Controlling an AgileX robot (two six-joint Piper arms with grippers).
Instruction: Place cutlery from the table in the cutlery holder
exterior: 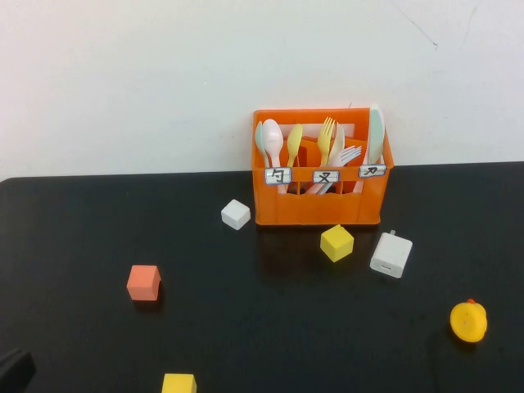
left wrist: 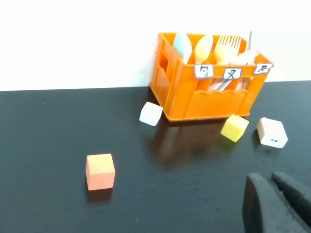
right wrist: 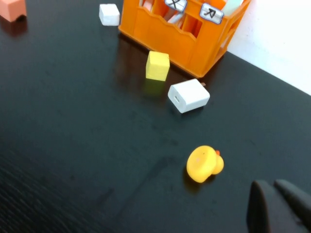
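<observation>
The orange cutlery holder [exterior: 319, 201] stands at the back of the black table [exterior: 246, 327], against the wall. It also shows in the left wrist view [left wrist: 209, 99] and the right wrist view [right wrist: 165, 34]. A pale pink spoon [exterior: 273, 136] stands in its left compartment and a pale pink fork [exterior: 349, 153] leans in its middle compartment, among yellow and pale green cutlery. No cutlery lies on the table. My left gripper [left wrist: 268, 178] is shut and empty, raised at the near left [exterior: 12, 368]. My right gripper [right wrist: 270, 184] is shut and empty, high above the table.
A white cube [exterior: 236, 214], a yellow cube [exterior: 336, 242] and a white charger [exterior: 391, 255] lie in front of the holder. An orange cube [exterior: 144, 282] sits at the left, another yellow cube [exterior: 178, 383] at the near edge, and a yellow duck [exterior: 469, 321] at the right.
</observation>
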